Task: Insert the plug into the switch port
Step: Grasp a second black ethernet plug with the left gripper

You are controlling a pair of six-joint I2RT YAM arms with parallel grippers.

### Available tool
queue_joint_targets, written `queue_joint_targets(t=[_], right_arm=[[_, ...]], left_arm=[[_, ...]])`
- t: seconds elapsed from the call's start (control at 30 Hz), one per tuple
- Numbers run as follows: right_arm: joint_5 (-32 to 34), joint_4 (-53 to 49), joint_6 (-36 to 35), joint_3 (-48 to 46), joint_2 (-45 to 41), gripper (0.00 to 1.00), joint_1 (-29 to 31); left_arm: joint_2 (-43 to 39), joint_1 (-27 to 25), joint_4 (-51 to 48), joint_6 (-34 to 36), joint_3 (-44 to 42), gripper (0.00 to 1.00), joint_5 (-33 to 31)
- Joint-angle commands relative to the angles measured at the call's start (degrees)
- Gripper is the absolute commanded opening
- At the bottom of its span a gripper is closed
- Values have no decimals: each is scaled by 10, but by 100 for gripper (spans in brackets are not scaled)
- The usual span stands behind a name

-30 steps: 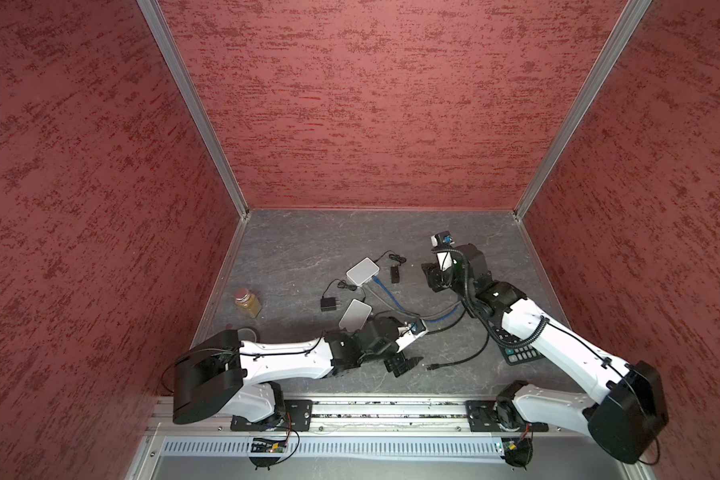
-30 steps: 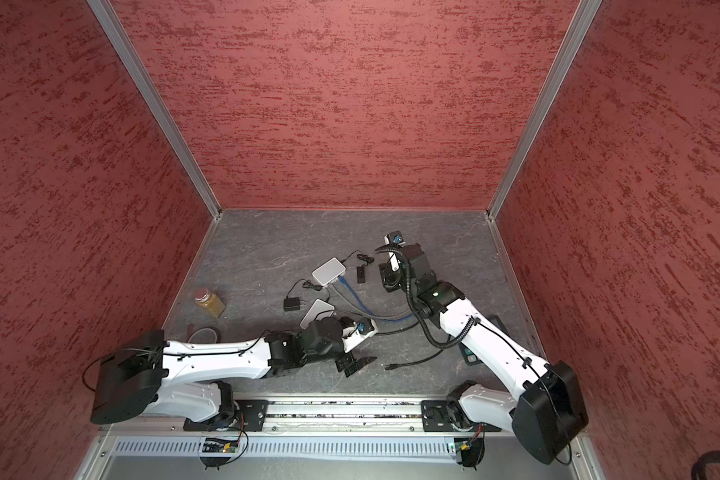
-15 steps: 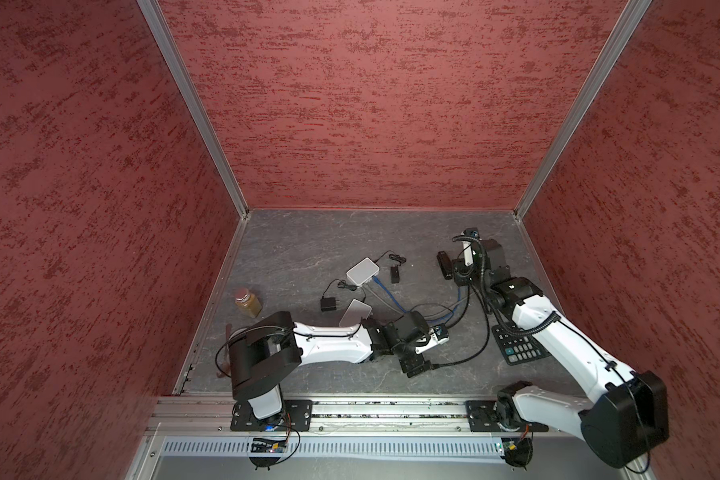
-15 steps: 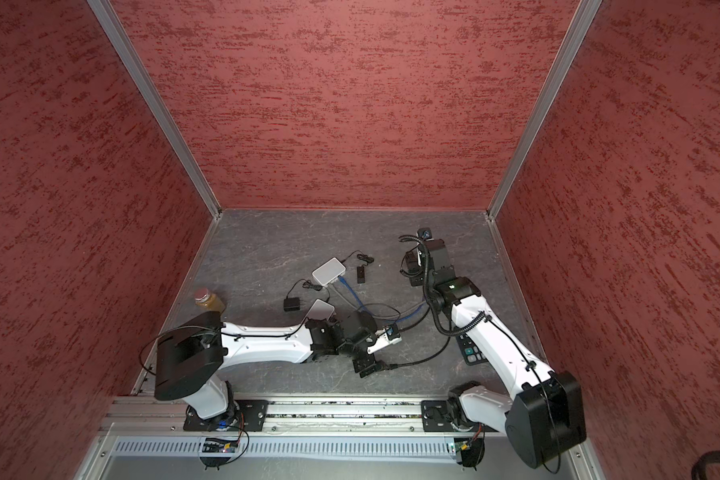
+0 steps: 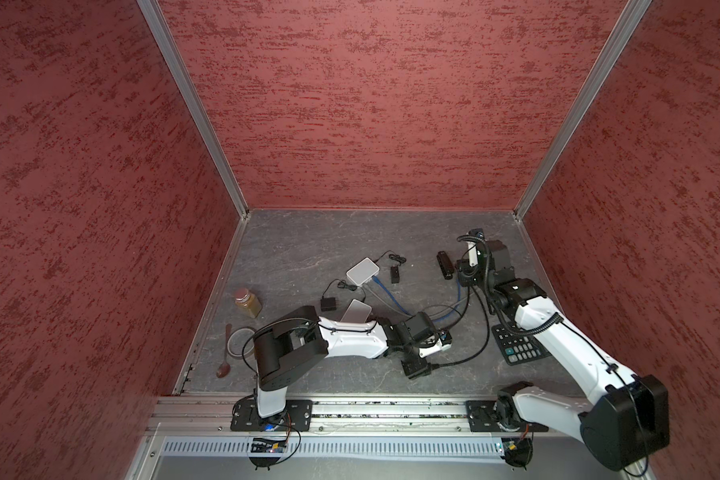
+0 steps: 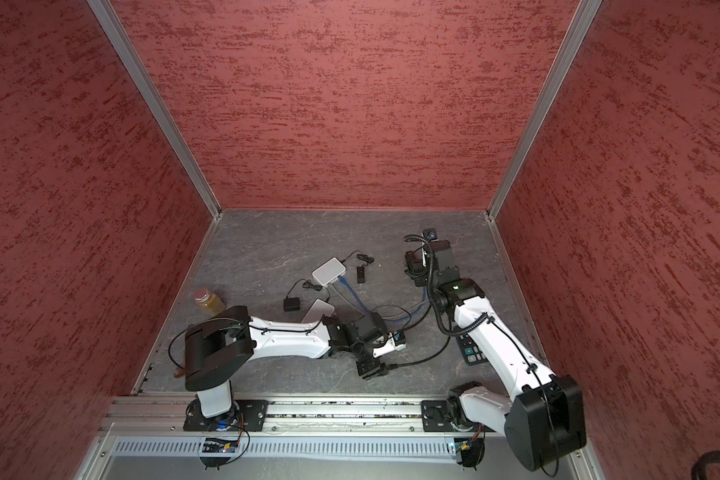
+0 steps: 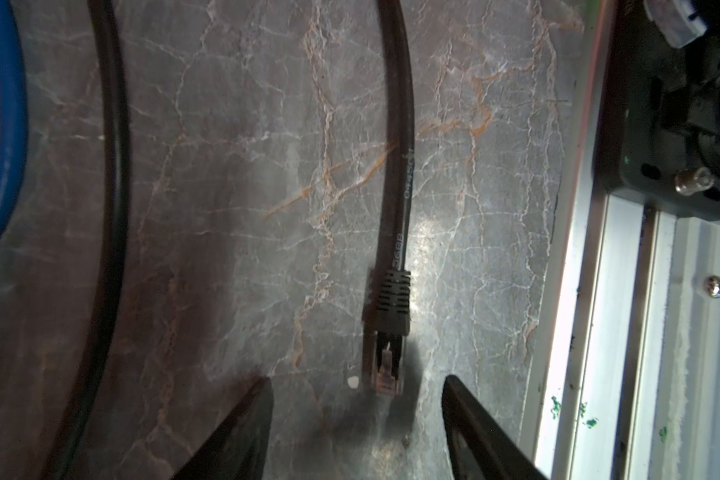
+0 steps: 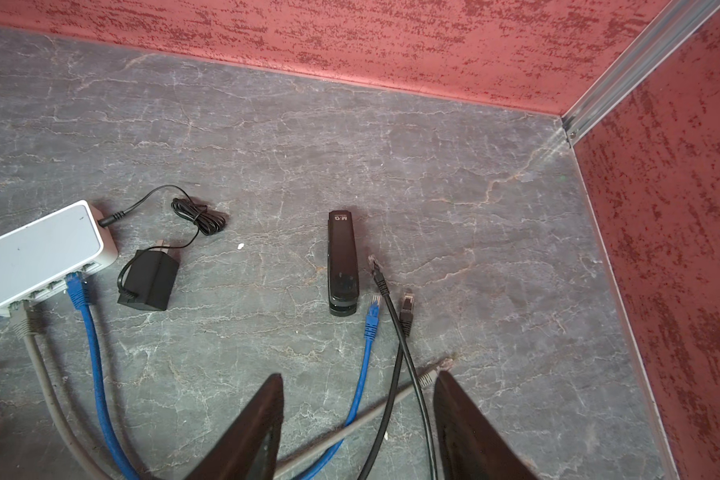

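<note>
Within the last second the left arm (image 5: 350, 343) had swung toward the front rail (image 7: 599, 291), bringing the left claw (image 7: 357, 378) down over the black Ethernet plug (image 7: 388, 307), which lay flat on the counter (image 7: 233, 166), untouched. The jaws stood apart either side of the plug's tip, narrower than before, so a grasp looked imminent. The right claw (image 8: 358, 374) hung apart and empty above loose cable ends (image 8: 373, 316), well apart from the white network switch (image 8: 38, 249).

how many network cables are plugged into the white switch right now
2. In the right wrist view, a grey cable enters the front of the switch near the frame edge; a blue cable sits a few ports along. That edge may hide another.
</note>
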Motion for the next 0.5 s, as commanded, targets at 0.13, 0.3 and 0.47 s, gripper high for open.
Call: queue_joint_targets(t=[0.13, 0.3, 0.47], right_arm=[[-14, 10, -3, -9, -9, 58, -8], [-19, 13, -4, -11, -11, 57, -10], [-26, 16, -4, -19, -14, 57, -10]], left_arm=[[24, -4, -23, 7, 37, 60, -3], [39, -17, -44, 7, 53, 58, -25], [50, -21, -60, 2, 61, 56, -39]])
